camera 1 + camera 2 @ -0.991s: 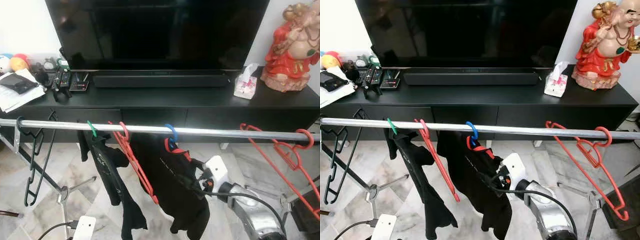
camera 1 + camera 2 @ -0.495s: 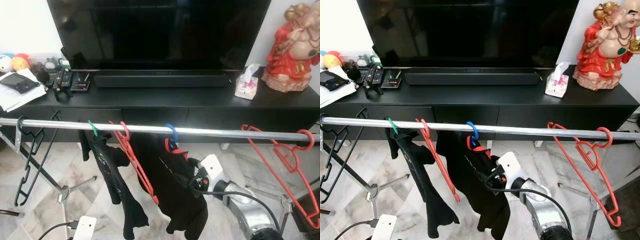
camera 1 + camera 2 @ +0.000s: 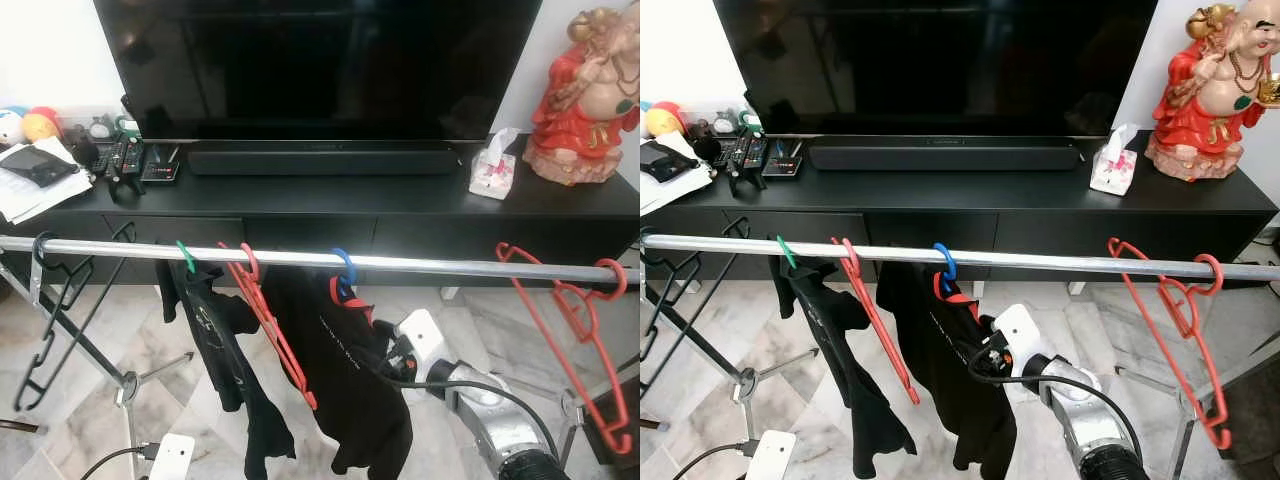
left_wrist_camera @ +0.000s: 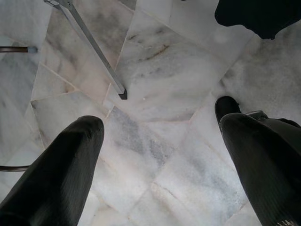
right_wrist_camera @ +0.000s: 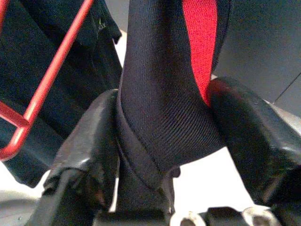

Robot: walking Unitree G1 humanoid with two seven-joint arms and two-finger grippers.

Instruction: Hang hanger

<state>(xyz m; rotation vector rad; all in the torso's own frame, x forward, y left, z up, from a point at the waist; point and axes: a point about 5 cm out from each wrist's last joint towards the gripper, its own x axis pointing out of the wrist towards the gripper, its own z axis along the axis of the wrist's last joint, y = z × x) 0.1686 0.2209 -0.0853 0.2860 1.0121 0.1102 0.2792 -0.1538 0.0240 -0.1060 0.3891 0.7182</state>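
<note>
Since a second ago my right gripper (image 5: 162,141) has barely moved under the rail (image 3: 430,263), and the far red hanger (image 3: 575,330) has swung. I see its fingers (image 5: 82,146) clamped on the black-and-red shirt (image 3: 345,370), which hangs from the blue hanger (image 3: 343,268) hooked mid-rail. My left gripper (image 4: 160,155) hangs spread apart, holding nothing, over the marble floor (image 4: 155,70).

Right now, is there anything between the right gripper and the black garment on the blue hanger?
Nothing visible. The right gripper already has its fingers closed around a fold of the black garment, which hangs by the blue hanger on the metal rail.
</note>
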